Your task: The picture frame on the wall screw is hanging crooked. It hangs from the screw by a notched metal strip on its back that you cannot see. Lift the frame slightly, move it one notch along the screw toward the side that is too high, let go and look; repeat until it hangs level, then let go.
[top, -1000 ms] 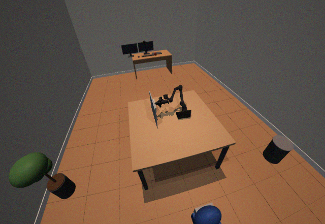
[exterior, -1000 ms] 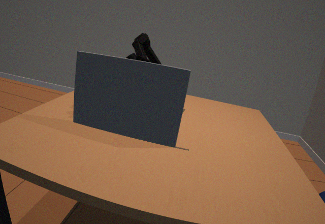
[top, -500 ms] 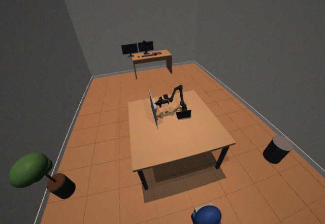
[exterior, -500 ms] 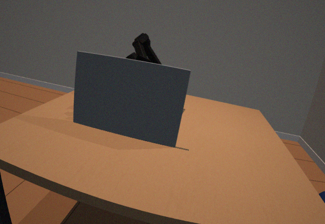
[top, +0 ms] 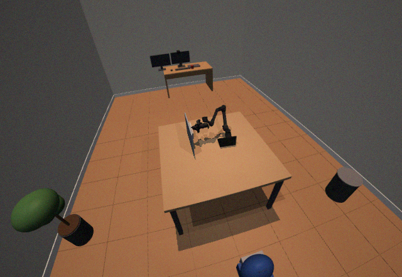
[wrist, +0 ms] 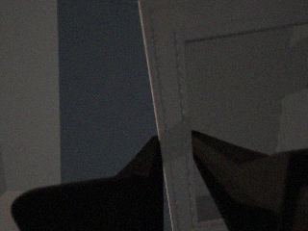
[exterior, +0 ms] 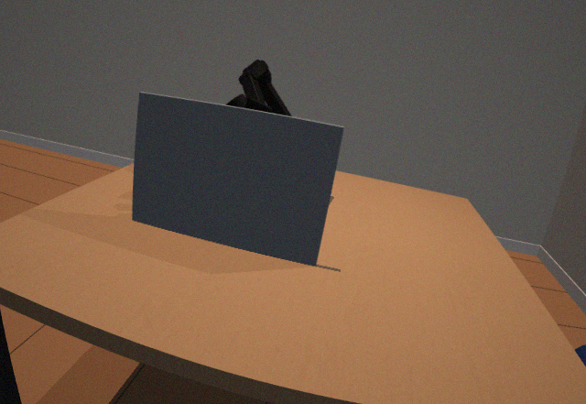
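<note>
From my end this reads as an office-like room: I see a wooden desk with dark legs [top: 209, 80] against a plain grey wall [top: 162, 24] [exterior: 378, 49], two black flat monitors [top: 159, 60] [top: 179, 57] standing on it; a leafy green plant in a black round pot [top: 78, 232] stands on the orange-brown tiled floor [top: 126, 202] [exterior: 47, 172], near another wall.
</note>
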Controlling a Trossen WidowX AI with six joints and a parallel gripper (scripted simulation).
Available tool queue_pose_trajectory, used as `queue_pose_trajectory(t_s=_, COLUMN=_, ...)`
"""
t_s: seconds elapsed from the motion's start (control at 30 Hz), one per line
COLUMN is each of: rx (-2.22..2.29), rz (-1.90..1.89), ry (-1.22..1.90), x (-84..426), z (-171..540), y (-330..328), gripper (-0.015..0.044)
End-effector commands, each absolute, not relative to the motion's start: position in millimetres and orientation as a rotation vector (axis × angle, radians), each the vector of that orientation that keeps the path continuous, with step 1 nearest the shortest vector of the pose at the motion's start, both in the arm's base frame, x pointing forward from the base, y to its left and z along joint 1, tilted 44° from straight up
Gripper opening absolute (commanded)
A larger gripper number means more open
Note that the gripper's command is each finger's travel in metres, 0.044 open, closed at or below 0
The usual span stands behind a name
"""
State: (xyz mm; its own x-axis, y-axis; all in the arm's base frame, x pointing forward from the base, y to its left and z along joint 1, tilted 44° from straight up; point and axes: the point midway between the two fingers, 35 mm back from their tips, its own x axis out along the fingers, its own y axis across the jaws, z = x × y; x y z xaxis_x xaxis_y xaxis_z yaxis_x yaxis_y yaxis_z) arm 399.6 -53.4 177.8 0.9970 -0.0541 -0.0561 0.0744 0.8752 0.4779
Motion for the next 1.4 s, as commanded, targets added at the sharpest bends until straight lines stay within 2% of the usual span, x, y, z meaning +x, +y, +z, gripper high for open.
queue_pose_trajectory(t_s=0.0, rx=0.505, rz=-0.058, ry=0.036, x=399.9, z=179.8, y=-51.8, gripper=0.0)
queue_pose_trajectory(t_s=1.37, rx=0.505, rz=-0.058, ry=0.036, x=400.2, z=187.0, y=-54.1, gripper=0.0)
